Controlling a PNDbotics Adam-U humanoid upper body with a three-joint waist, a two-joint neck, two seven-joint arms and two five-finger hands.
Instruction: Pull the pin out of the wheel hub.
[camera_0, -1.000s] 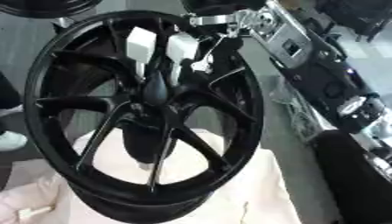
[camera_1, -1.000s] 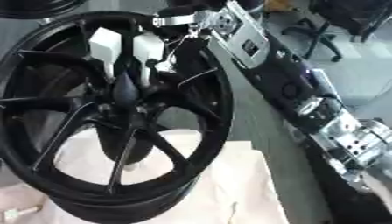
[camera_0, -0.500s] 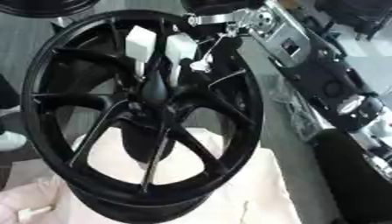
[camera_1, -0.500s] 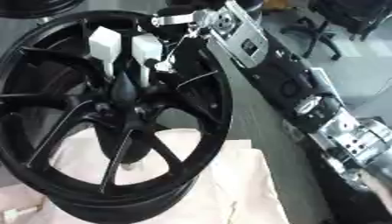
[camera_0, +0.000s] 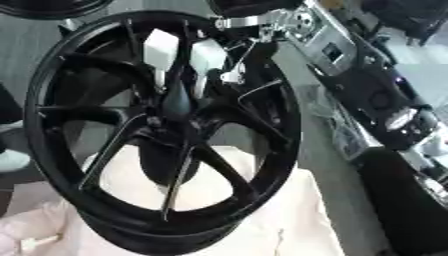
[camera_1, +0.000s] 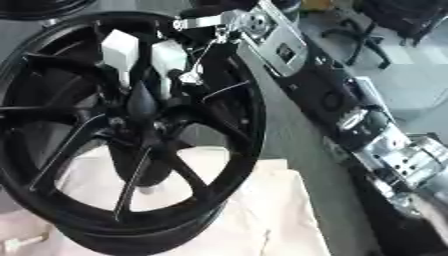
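Black wheel (camera_0: 166, 135) lies face up on pale cloth (camera_0: 262, 220); the right hand (camera_0: 188, 62) reaches to its hub (camera_0: 175, 107).
Pale fingertips sit just above the hub; whether they pinch the pin cannot be told. The pin itself is not discernible. Next, judged: grip and draw outward.

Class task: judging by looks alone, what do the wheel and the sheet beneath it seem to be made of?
Wheel: probably cast metal with a glossy black finish; thin highlights run along its spokes. Sheet: soft cream cloth, matte, lying in folds and wrinkles.
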